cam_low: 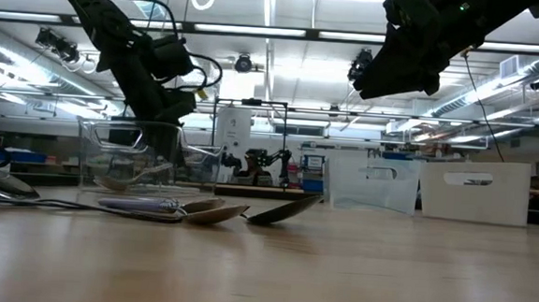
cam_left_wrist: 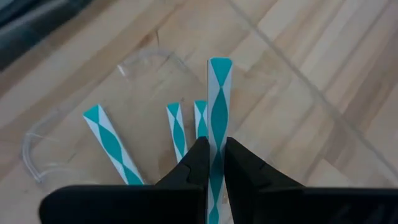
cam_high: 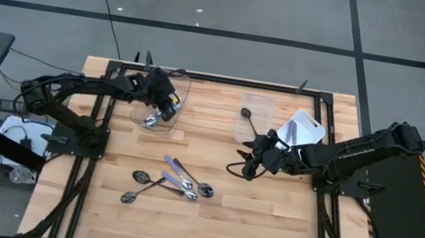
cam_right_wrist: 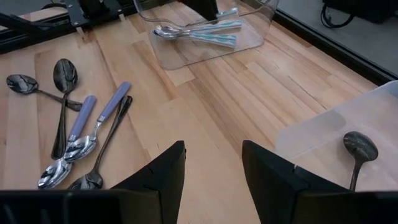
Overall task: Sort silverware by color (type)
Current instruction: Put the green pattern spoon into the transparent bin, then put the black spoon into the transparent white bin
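My left gripper (cam_high: 166,107) hangs over a clear container (cam_high: 161,111) at the table's far left, shut on a spoon with a teal-and-white handle (cam_left_wrist: 219,93). Three more teal-handled spoons (cam_left_wrist: 177,130) lie on that container's floor. Several loose spoons (cam_high: 172,183), some dark all over and two with light-blue handles (cam_right_wrist: 112,102), lie flat on the wood in the middle of the table. My right gripper (cam_high: 250,161) hovers open right of them (cam_right_wrist: 212,155), with nothing between its fingers. A dark spoon (cam_right_wrist: 359,149) lies in a second clear container (cam_high: 255,117). My left gripper pinches the spoon's patterned handle (cam_left_wrist: 216,152) between its two fingers. The fingers slant downward into the container and lie along the handle. The handle's free end (cam_left_wrist: 220,65) sticks out past the fingertips. The fingers hide the spoon's bowl.
A white bin (cam_high: 303,129) stands at the far right, beside the second clear container. A dark frame rail (cam_high: 202,75) runs around the table. Bare wood shows between the loose spoons and the table's near edge.
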You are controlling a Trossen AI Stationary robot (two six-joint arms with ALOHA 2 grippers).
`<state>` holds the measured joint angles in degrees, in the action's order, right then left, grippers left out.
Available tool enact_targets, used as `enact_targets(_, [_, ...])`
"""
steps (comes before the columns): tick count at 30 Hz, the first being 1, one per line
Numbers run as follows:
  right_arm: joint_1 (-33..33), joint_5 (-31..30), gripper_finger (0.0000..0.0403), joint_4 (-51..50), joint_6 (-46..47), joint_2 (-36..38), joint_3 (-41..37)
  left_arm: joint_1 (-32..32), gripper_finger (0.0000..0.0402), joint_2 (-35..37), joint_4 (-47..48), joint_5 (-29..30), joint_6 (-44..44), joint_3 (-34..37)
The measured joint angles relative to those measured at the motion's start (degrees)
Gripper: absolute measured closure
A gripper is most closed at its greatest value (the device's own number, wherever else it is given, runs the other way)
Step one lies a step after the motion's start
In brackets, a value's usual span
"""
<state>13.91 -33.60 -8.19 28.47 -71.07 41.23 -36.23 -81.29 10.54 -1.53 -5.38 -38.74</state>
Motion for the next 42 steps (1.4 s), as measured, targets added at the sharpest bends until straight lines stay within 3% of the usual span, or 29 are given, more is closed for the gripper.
enact_targets(10, [0.02,0.04,0.0234,-0.02,-0.02,0.0,0.0,-2.4,0.036,-4.1,0.59,-5.12,-1.6,0.0])
enact_targets(23, [0.02,0.04,0.0234,-0.02,0.01,0.0,0.0,-2.05,0.0248,-4.57,0.43,-4.22,-1.75,0.0])
enact_targets(27, [0.02,0.04,0.0234,-0.02,0.02,0.0,0.0,-1.11,0.0234,-0.75,-0.56,-3.63,2.13,0.0])
enact_targets(37, [0.02,-0.24,0.0234,0.0,0.27,0.0,0.0,7.93,0.0235,11.82,-3.13,9.28,9.09,-0.04])
enact_targets(42, [0.02,-0.26,0.0234,0.69,0.46,0.0,0.0,9.46,0.0235,16.73,-1.07,10.0,8.8,-1.26])
